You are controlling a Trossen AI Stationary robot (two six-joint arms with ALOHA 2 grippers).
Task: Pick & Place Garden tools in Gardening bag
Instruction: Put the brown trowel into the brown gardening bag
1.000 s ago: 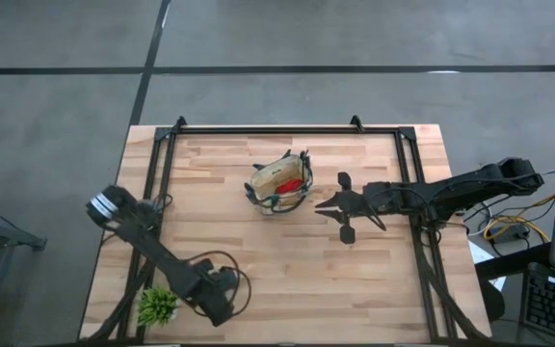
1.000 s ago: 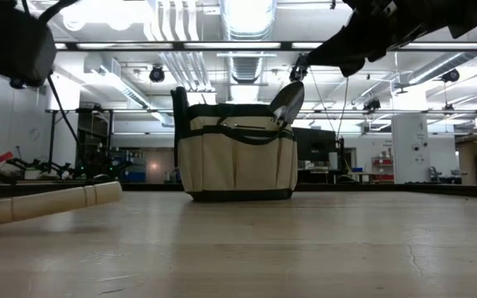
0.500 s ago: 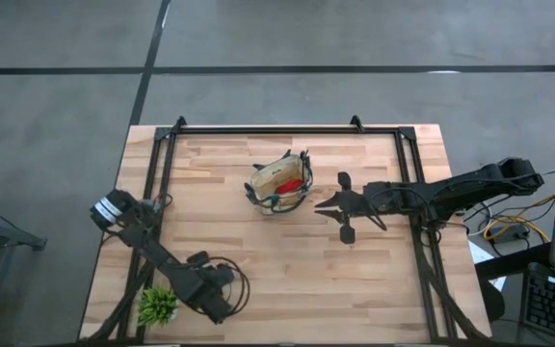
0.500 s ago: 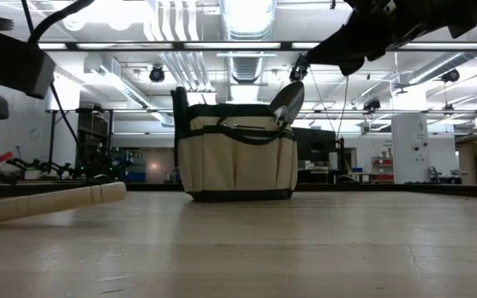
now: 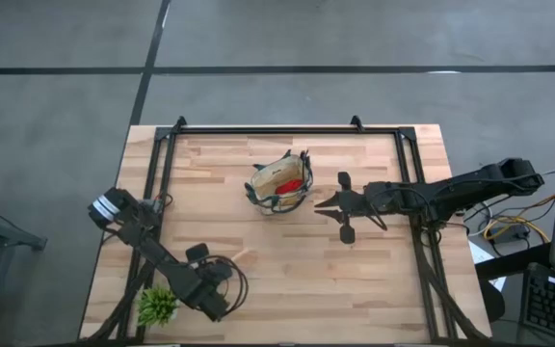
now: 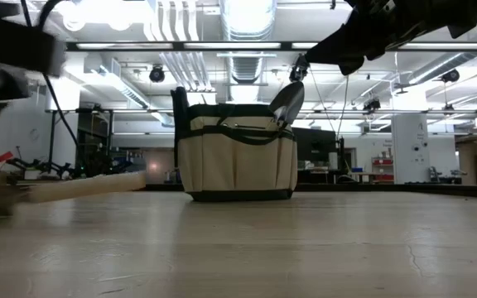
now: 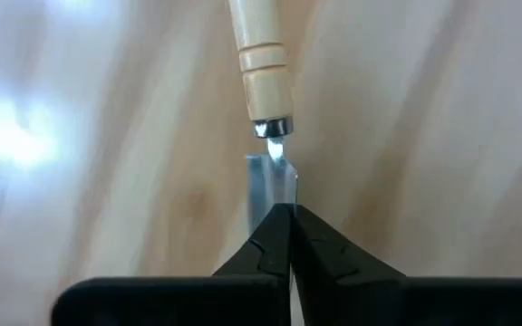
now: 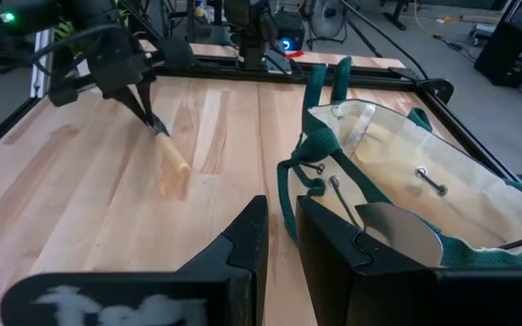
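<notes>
Pick step: left gripper (image 7: pixel 284 226) is clenched on the silver blade of a wooden-handled trowel (image 7: pixel 259 54), low over the table's front left. Tan fabric tote with green trim (image 5: pixel 279 185) sits mid-table, well apart. Next: lift, hand over to the right gripper. Right gripper (image 8: pixel 279 231) waits beside the tote, fingers slightly parted, holding nothing.

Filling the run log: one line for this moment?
left end effector: shut on trowel blade | right end effector: beside gardening bag, idle
</notes>
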